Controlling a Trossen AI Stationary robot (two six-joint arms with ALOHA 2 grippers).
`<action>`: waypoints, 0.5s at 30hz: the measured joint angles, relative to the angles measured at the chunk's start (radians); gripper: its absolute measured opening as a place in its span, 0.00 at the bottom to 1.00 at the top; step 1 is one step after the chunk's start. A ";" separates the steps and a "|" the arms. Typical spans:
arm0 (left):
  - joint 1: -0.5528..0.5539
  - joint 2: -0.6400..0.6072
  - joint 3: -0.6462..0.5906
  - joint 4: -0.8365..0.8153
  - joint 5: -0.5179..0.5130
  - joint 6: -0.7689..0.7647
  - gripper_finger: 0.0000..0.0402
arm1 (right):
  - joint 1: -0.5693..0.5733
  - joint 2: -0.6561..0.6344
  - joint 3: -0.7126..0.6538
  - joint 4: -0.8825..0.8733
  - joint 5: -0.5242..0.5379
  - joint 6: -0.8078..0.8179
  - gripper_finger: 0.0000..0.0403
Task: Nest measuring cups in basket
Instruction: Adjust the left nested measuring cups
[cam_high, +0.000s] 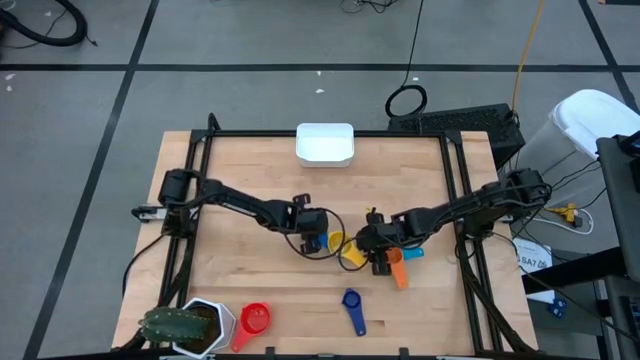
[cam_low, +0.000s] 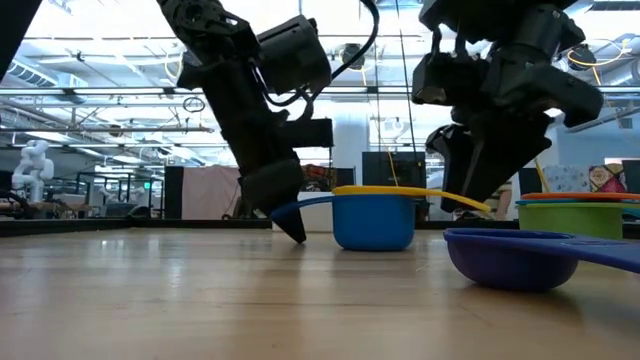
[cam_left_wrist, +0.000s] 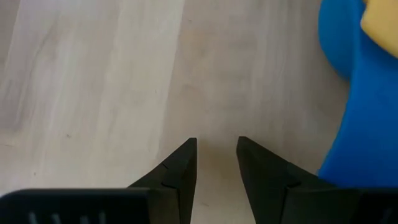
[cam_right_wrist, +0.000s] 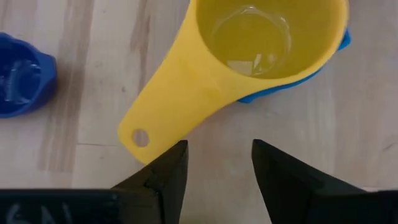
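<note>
Right pincer (cam_right_wrist: 214, 165) parted, near yellow cup (cam_right_wrist: 249, 50)

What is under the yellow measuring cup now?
A blue cup holds the yellow measuring cup nested inside; its outer side and handle show. Its inside is covered.

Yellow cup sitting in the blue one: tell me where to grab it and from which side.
Grip the yellow cup by its flat handle, which sticks out past the blue cup with bare table beneath. Probably come from the right gripper side; its fingers are open just short of the handle's end.
</note>
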 joint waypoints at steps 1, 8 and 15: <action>-0.006 0.000 0.000 -0.003 0.002 -0.011 0.30 | 0.005 0.000 0.000 0.000 0.000 0.009 0.41; -0.046 -0.001 -0.001 -0.005 0.018 -0.079 0.30 | 0.018 0.022 0.000 0.029 0.003 0.071 0.27; -0.062 -0.001 -0.001 -0.006 0.028 -0.111 0.30 | 0.018 0.121 0.001 0.119 -0.042 0.138 0.09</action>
